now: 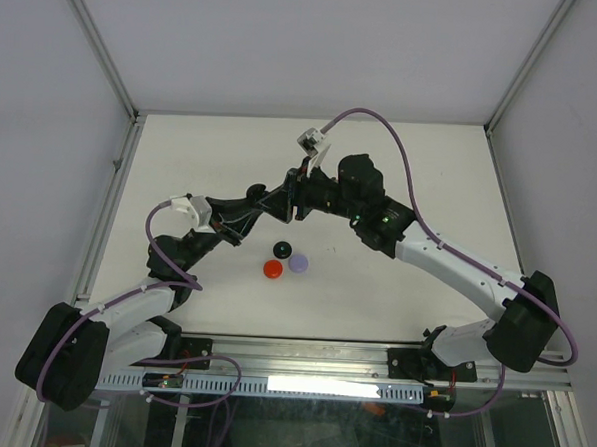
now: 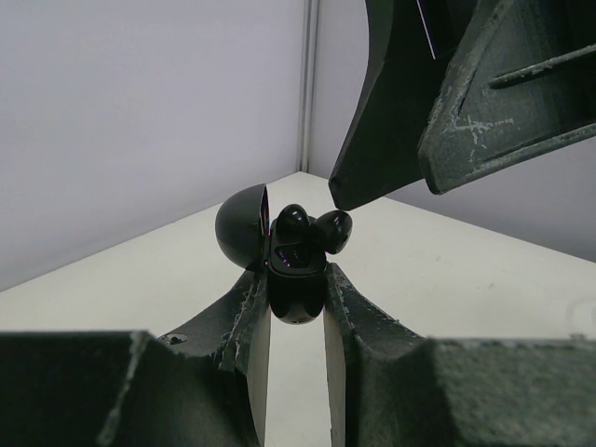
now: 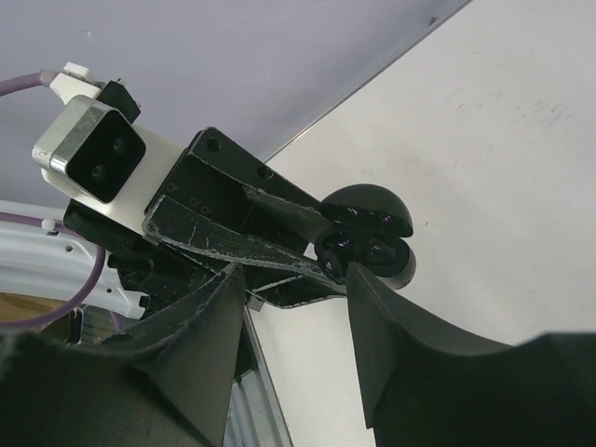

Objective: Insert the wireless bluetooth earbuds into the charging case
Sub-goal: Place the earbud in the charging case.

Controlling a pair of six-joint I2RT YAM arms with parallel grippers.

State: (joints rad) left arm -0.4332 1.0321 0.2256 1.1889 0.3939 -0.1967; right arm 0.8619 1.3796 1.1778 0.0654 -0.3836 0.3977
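Centrally above the table, the two arms meet with their wrists facing one another. The left gripper is clamped on the lower half of a black charging case. Its two fingers press the flanks so that the open mouth faces up and away from the palm. The domed lid is swung back to one side, which leaves the wells free to be approached from above. Holding the case off the table in this way presents it directly to the other arm and keeps it from sliding under any push. Two black earbuds show at the mouth. The inner bud sits upright in its well, whereas the outer bud leans over the rim and appears only partly seated. The right gripper hovers with its jaws apart and nothing between them. One fingertip is just above the outer bud without visibly touching it, a position suited to pressing that bud home. Nearer the arm bases, a black disc, a red disc and a lilac disc lie close together on the table, apart from both grippers. Whether they hold anything cannot be told.
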